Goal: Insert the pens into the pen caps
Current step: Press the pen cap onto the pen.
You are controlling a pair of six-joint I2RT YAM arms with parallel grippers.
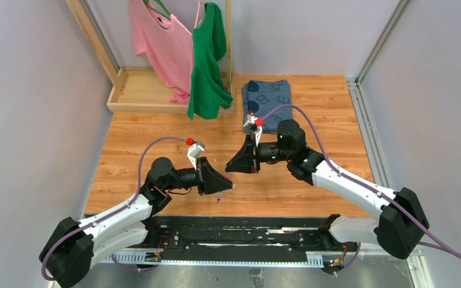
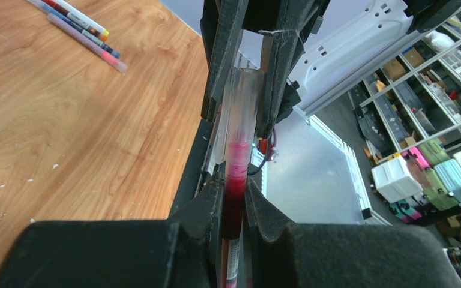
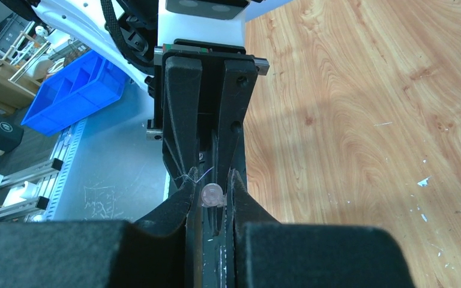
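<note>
Where the left gripper (image 2: 235,201) pinches the red pen (image 2: 236,174) and the right gripper (image 3: 211,183) pinches a clear cap (image 2: 243,102), both held above the table (image 1: 156,132) with the tip seemingly just inside the mouth, insertion appears under way, next calling for a straight, aligned push to seat.

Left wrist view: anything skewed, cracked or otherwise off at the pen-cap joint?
Nothing wrong at the joint: the dark red pen in the left hand runs straight into the clear cap pinched by the right hand, with no visible tilt or crack. Only oddity: small white flecks scattered on the wooden table.
</note>
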